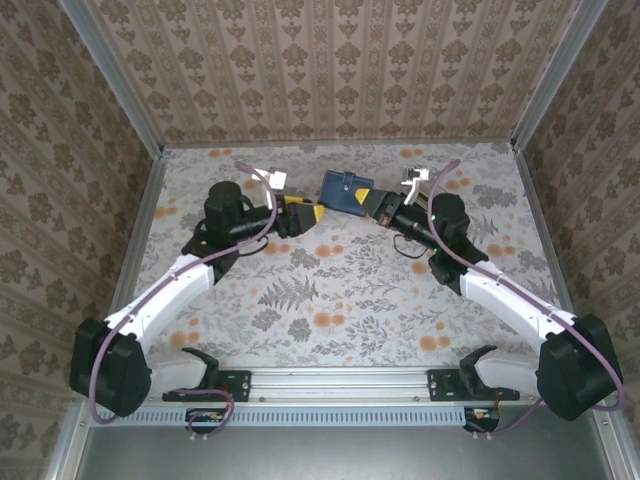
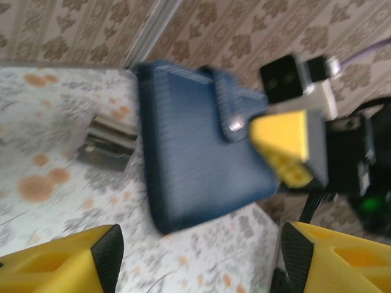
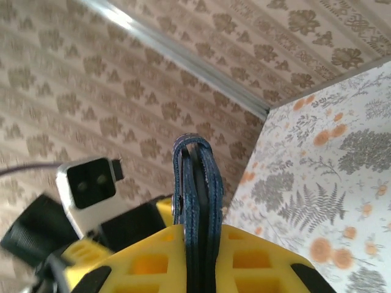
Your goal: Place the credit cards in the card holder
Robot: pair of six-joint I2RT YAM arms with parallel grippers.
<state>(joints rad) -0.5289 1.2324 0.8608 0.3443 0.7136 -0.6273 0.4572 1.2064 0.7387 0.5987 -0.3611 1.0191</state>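
The right tool (image 3: pixel 195 244) pinches the navy card holder (image 3: pixel 195 177) by one edge, tilted up, likely so its flap faces the left tool (image 2: pixel 198 259), which hangs spread and empty before the holder. The credit cards (image 2: pixel 110 139) sit stacked on the bench (image 2: pixel 55 201) to the right of the holder.

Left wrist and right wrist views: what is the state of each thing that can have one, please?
card holder: closed, tab folded over the front, gripped at one edge.
credit cards: stacked on the table, outside the card holder.
left gripper: open, holding nothing.
right gripper: shut on the card holder.
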